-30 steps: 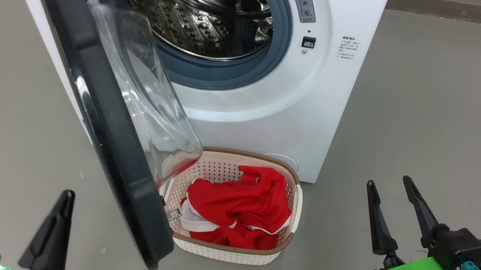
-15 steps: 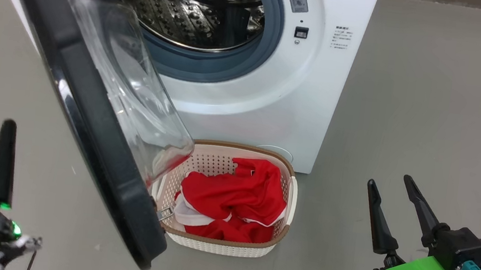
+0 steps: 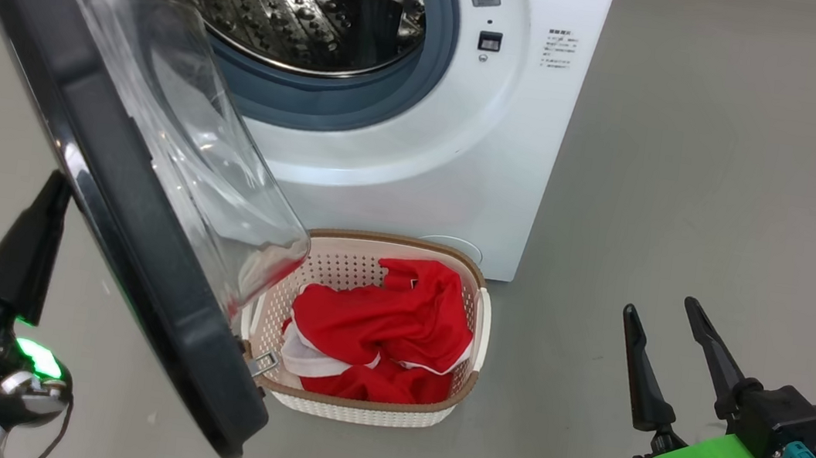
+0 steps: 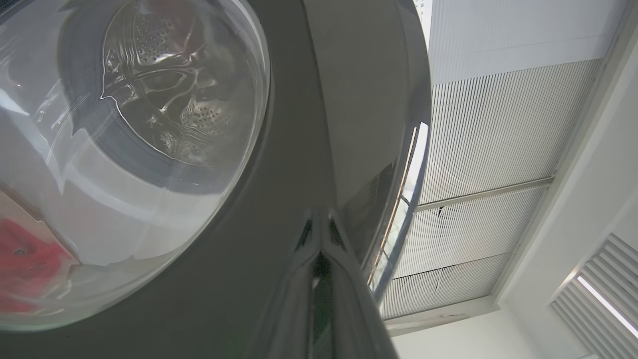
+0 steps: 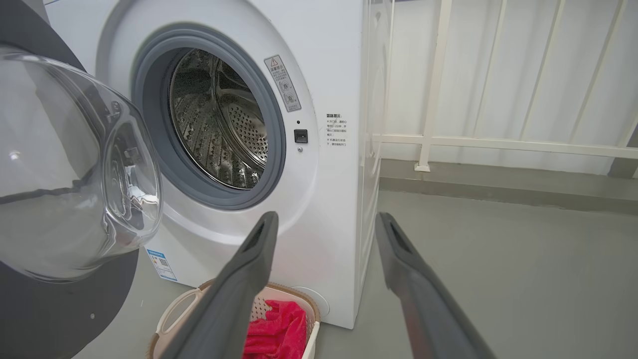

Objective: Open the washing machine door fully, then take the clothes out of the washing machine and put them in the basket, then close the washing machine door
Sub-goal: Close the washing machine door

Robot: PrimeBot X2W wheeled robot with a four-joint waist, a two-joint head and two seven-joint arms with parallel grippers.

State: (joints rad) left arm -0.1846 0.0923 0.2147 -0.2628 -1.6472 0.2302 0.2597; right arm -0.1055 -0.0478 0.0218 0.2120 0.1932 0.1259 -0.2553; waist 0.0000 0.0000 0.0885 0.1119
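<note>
One washing machine point(image 3: 413, 183). One washing machine door point(image 3: 115, 208). One basket point(image 3: 370, 409). One red heap of clothes point(image 3: 381, 319), garment count unclear. Two grippers: left gripper point(image 3: 58, 182), right gripper point(image 3: 659, 305), two fingers point(image 3: 639, 378) each.

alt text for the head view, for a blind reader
A white washing machine stands with its black-framed glass door swung open and its steel drum bare. Red clothes lie in the cream basket on the floor before it. The left gripper, shut, is by the door's outer side; the right gripper, open, at lower right.
</note>
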